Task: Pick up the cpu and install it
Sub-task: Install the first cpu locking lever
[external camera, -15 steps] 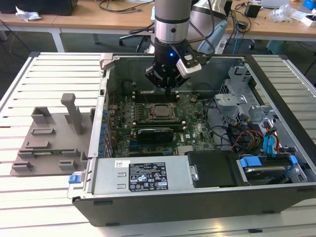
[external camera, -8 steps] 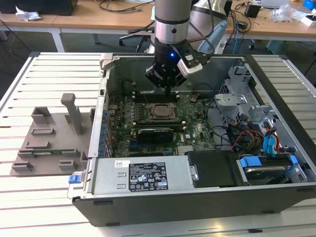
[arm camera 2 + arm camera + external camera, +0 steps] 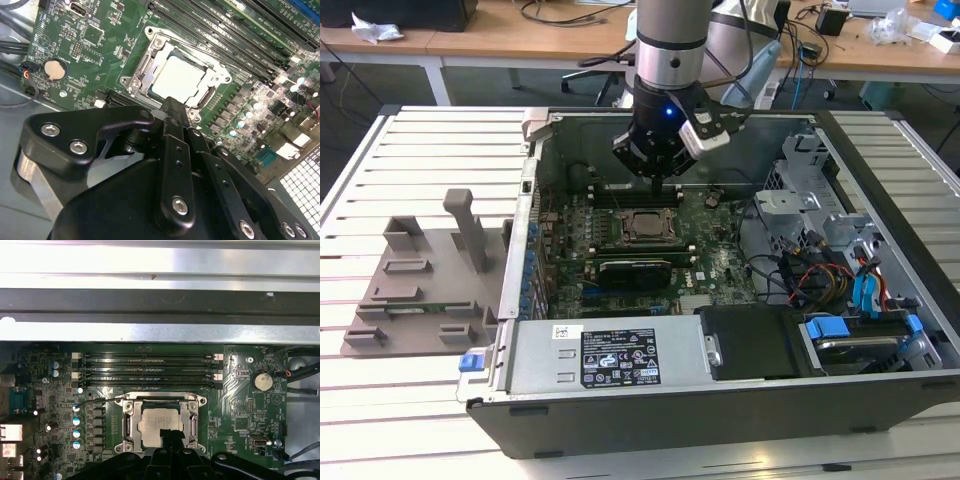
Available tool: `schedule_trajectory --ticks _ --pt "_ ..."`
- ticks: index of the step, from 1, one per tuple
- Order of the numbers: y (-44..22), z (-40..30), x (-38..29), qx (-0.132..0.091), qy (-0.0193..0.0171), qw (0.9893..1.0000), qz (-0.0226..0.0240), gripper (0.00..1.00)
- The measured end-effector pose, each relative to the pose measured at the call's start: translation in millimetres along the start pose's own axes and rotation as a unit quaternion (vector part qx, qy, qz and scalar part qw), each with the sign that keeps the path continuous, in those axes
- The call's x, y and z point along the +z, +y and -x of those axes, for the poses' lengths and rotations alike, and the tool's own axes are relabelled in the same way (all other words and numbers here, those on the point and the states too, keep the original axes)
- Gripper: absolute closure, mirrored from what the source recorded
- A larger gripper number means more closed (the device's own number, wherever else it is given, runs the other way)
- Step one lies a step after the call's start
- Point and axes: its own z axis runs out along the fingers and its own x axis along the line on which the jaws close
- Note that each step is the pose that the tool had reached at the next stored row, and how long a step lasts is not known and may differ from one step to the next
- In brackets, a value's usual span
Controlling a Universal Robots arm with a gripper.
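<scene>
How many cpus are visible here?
1. The cpu lies in the socket on the motherboard, close beneath the gripper. The gripper hides part of the motherboard, so another could be hidden.

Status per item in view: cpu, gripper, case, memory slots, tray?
cpu: sitting in the socket, metal top up.
gripper: inside the case, just over the cpu's edge; contact unclear.
computer case: lying flat, side open.
memory slots: most look empty, one holds a memory stick.
grey tray: flat on the table, outside the case.
</scene>
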Motion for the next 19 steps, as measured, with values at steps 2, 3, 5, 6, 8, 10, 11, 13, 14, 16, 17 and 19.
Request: schedule_trajectory --ticks 2,3,5,6,8,10,11,13,14,16,17,19 --pt "0.0 -6.3 -0.1 0.0 0.0 1.0 0.0 0.89" --pt "0.0 -8.7 -0.1 0.0 0.0 1.0 0.0 0.89" --pt "0.1 -13.7 -0.1 0.0 -0.0001 1.0 0.0 0.89" --pt "0.1 -16.7 -0.1 0.0 -0.0002 1.0 0.0 0.89" --pt "0.1 -20.7 -0.2 0.0 -0.0002 1.0 0.0 0.89" --pt "0.2 -24.3 -0.2 0.0 -0.0002 1.0 0.0 0.89" --pt "0.2 -25.9 -0.1 0.0 -0.0002 1.0 0.0 0.89" --pt "0.2 -28.9 -0.1 0.0 -0.0002 1.0 0.0 0.89" --pt "0.2 -30.2 -0.1 0.0 -0.0002 1.0 0.0 0.89" --pt "0.3 -35.3 -0.1 0.0 -0.0002 1.0 0.0 0.89" --pt "0.3 -37.0 -0.2 0.0 -0.0001 1.0 -0.0001 0.89" --pt "0.3 -40.4 -0.1 0.0 -0.0002 1.0 0.0 0.89"
